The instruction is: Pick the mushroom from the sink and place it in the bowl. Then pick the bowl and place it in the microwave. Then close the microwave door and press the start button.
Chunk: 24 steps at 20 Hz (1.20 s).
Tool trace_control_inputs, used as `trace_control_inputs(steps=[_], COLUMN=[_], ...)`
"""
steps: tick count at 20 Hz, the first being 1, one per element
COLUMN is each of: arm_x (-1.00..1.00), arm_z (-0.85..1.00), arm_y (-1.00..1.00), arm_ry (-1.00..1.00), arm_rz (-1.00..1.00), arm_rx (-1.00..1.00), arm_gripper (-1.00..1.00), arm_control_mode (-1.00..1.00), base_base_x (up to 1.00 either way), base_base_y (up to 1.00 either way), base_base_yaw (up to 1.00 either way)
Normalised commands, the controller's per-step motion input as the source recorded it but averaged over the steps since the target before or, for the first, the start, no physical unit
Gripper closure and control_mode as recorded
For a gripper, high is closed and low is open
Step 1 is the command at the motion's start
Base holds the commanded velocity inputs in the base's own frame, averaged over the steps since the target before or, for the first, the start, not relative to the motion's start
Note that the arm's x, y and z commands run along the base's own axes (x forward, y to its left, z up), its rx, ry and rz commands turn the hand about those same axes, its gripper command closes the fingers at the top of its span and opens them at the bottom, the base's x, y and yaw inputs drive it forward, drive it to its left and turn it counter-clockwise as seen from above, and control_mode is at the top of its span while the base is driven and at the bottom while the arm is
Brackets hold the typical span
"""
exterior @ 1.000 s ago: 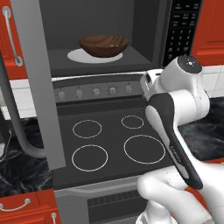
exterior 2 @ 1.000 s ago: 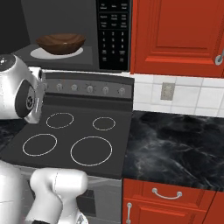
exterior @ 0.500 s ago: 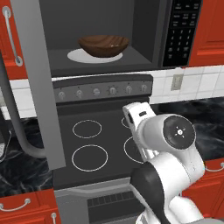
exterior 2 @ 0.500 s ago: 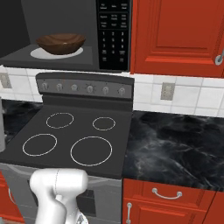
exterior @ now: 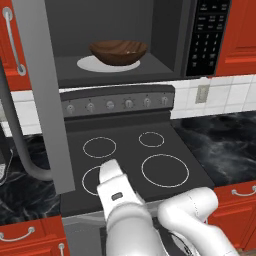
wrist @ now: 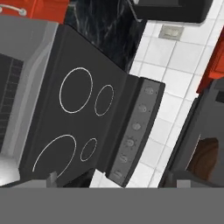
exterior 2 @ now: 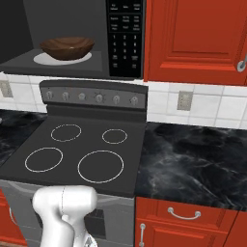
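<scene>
The dark brown wooden bowl point(exterior: 118, 51) sits on the white turntable inside the open microwave point(exterior: 165, 30); it is also in the right base view point(exterior 2: 66, 48). The mushroom is too small to make out. The microwave door point(exterior: 42, 95) stands swung open at the left, seen edge-on. The sink is out of view. My arm point(exterior: 120, 205) is folded low in front of the stove. In the hand view my gripper point(wrist: 114, 180) is open with nothing between its fingertips point(wrist: 51, 178), and looks across the stovetop toward the bowl point(wrist: 205, 157).
A black stovetop point(exterior: 125, 160) with white burner rings lies under the microwave, with a knob panel point(exterior: 117, 103) behind it. The keypad point(exterior 2: 123, 38) is on the microwave's right. Black marble counter point(exterior 2: 193, 154) and red cabinets point(exterior 2: 198, 38) lie to the right. The curved grey bar at far left is the microwave door's handle.
The arm has swung down from high at the right of the stove to low in front of it. The bowl and door have not moved. The gripper stays open.
</scene>
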Motion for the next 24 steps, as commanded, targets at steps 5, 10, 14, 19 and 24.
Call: trace_control_inputs(steps=[5,10,14,19,24], arm_x=[-0.18,0.0,0.01,0.0,0.0], arm_z=[-0.25,-0.17,-0.11,-0.04,0.09], arm_y=[0.36,0.68,0.91,0.88,0.76], arm_ry=[-0.09,-0.08,-0.12,-0.15,-0.09], arm_rz=[-0.14,-0.16,-0.16,-0.15,-0.16], arm_rx=[0.0,0.0,-0.02,-0.01,0.0], arm_gripper=[-1.0,-1.0,-1.0,-1.0,-1.0], arm_control_mode=[-1.0,-1.0,-1.0,-1.0,-1.0], base_base_x=[0.0,0.0,0.0,0.0,0.0], base_base_y=[0.0,0.0,0.0,0.0,0.0], base_base_yaw=[0.0,0.0,0.0,0.0,0.0])
